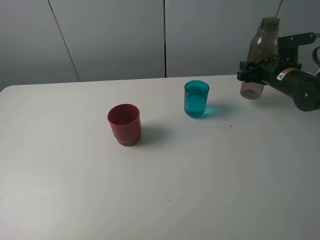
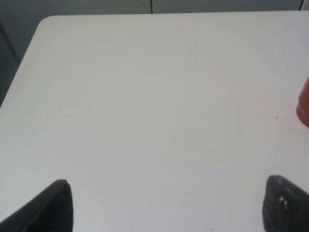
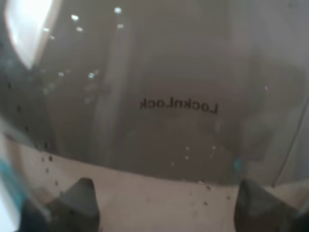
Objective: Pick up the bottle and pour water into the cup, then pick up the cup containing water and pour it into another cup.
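Observation:
The smoky grey-brown bottle (image 1: 259, 55) stands upright at the back right of the table, its base at or just above the surface. My right gripper (image 1: 254, 70) is closed around its middle; in the right wrist view the bottle (image 3: 159, 87) fills the picture between the fingertips (image 3: 79, 203). The teal-blue cup (image 1: 196, 99) stands upright near the middle back, with water in it. The dark red cup (image 1: 124, 124) stands upright to its front left, and its edge shows in the left wrist view (image 2: 304, 106). My left gripper (image 2: 171, 205) is open and empty over bare table.
The white table (image 1: 165, 190) has its back edge just behind the bottle, against a grey panelled wall (image 1: 115, 35). The table's left corner shows in the left wrist view (image 2: 43, 21). The left arm is out of the high view.

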Controlling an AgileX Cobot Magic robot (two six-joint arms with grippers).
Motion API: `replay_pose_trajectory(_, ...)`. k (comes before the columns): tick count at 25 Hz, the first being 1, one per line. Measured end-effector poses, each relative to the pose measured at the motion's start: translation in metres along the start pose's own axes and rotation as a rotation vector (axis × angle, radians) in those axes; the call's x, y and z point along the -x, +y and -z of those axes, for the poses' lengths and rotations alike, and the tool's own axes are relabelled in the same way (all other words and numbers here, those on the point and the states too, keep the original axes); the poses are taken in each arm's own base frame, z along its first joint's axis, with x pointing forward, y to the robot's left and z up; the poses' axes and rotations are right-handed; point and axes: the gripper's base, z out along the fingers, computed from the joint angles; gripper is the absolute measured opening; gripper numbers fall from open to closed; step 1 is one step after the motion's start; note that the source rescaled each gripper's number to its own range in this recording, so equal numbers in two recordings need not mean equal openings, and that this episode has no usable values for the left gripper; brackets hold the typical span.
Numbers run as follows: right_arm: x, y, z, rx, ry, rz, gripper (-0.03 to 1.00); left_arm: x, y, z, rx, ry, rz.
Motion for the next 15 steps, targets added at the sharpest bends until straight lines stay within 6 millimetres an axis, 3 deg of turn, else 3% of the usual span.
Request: replay_pose_trajectory(15,-0.031,0.001,-0.015,0.013,-0.064,-0.023,0.0,0.0,0.0,0.0,0.0,0.0,0.0)
